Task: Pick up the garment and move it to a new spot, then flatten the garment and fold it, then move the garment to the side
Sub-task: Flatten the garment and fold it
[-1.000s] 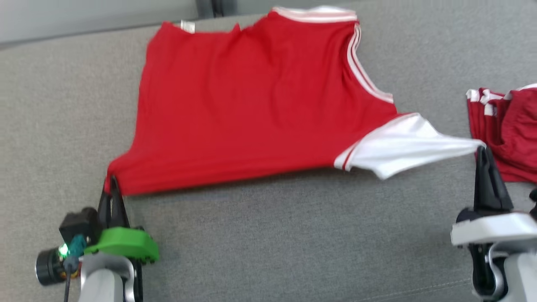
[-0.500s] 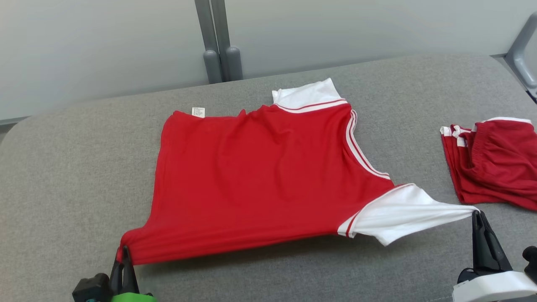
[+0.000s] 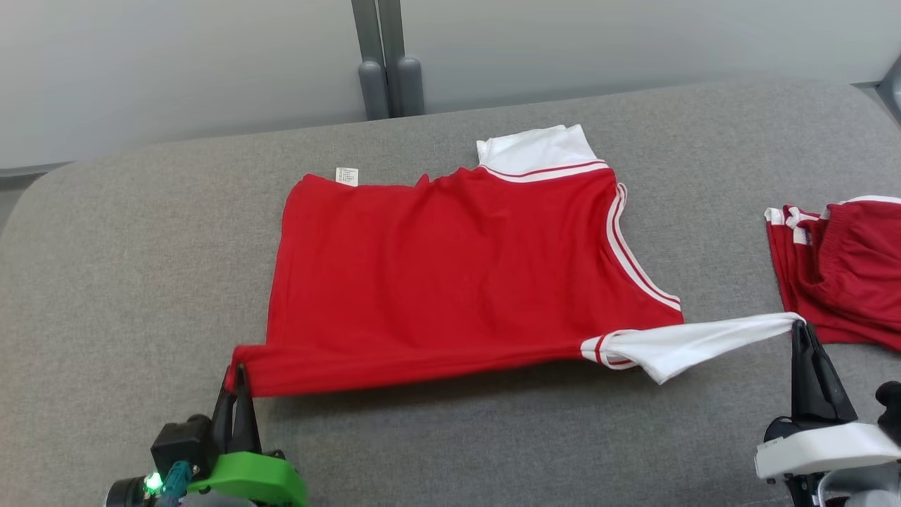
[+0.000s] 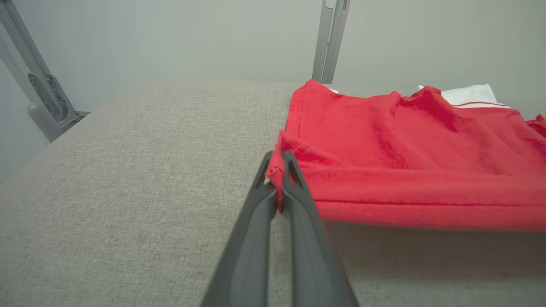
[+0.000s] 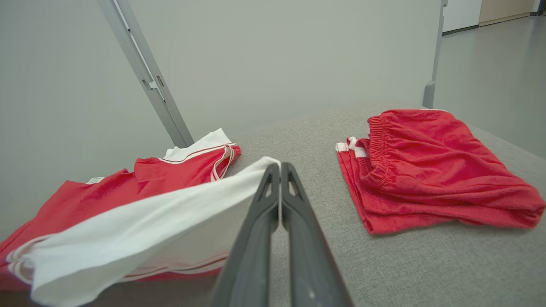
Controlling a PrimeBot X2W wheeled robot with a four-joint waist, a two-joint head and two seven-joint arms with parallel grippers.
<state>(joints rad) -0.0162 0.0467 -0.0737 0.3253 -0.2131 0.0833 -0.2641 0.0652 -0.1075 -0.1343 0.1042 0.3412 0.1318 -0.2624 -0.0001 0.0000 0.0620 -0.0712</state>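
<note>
Started at the left with the left gripper [image 3: 238,373], pinched tight on the bottom hem corner [image 3: 246,359] of the red jersey [image 3: 450,274]. Saw that near edge raised off the grey cushioned surface [image 3: 141,246] and pulled taut, the far part lying flat across the middle of it. Moved right to the white sleeve [image 3: 697,341], drawn out thin and nipped at its tip by the right gripper [image 3: 799,331], clenched just as firmly. Passed on to the red shorts [image 3: 852,267] at the far right, folded, near that sleeve tip but apart from it. Judged the pick-up and likely the move done, the flattening under way and mostly smooth. Left to do, by the look: lowering the near edge, folding, then shifting the jersey aside.
</note>
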